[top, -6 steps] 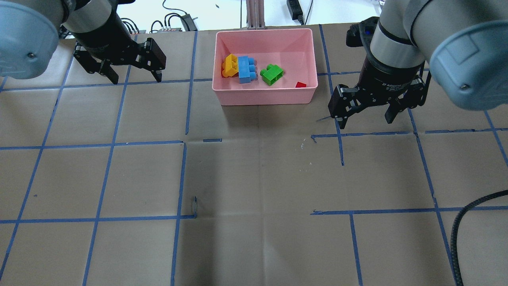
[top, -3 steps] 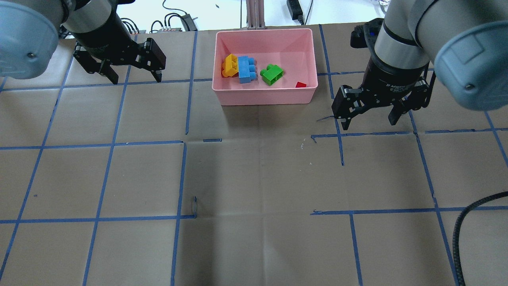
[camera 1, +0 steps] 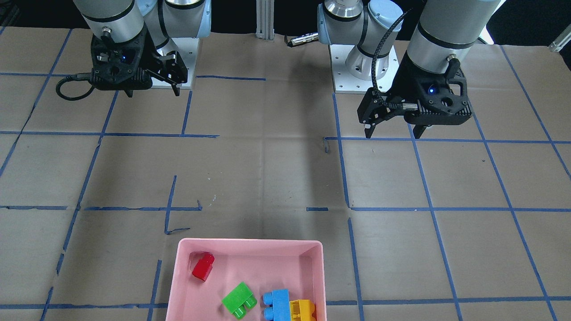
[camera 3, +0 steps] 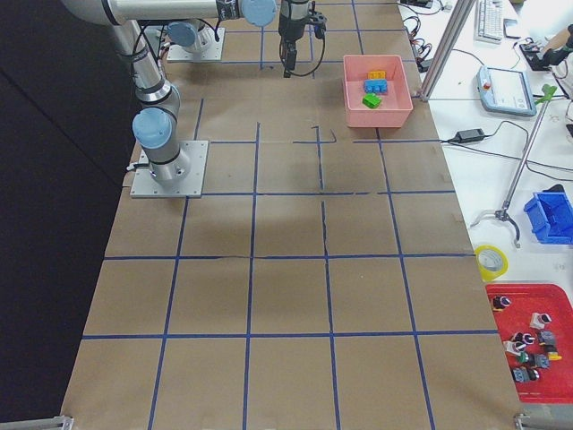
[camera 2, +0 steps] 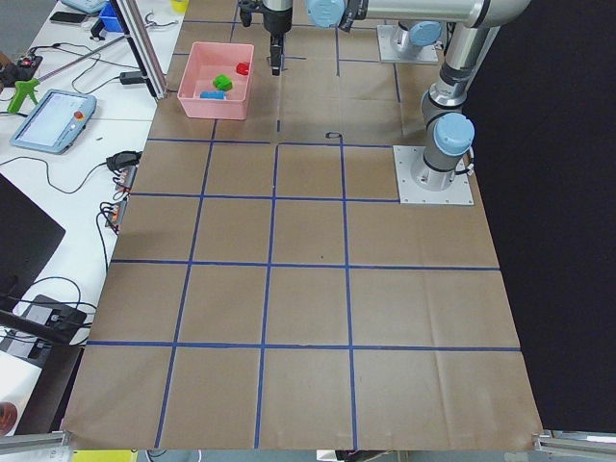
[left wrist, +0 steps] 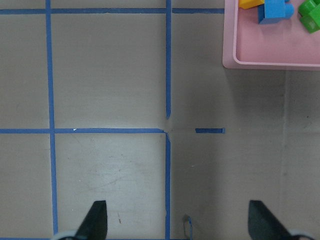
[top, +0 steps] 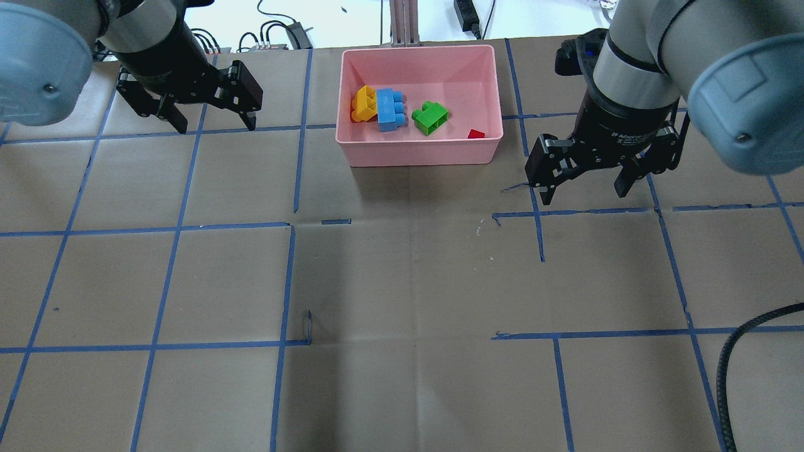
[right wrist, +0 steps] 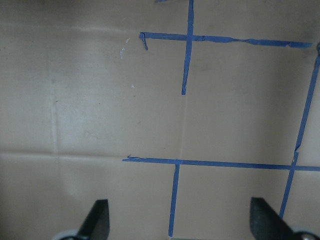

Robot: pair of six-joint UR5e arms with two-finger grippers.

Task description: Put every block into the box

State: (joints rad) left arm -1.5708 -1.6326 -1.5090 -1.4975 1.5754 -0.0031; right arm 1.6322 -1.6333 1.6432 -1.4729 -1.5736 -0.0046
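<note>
Pink box (top: 419, 154) of blocks (top: 429, 117) on blue-taped paper (top: 408, 282), between left end effector (top: 217, 125) and right end effector (top: 584, 196), both spread.

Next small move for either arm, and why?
Probably just park both arms: green block, blue block, yellow block and red block all lie inside the pink box; left gripper and right gripper hang open, empty.
</note>
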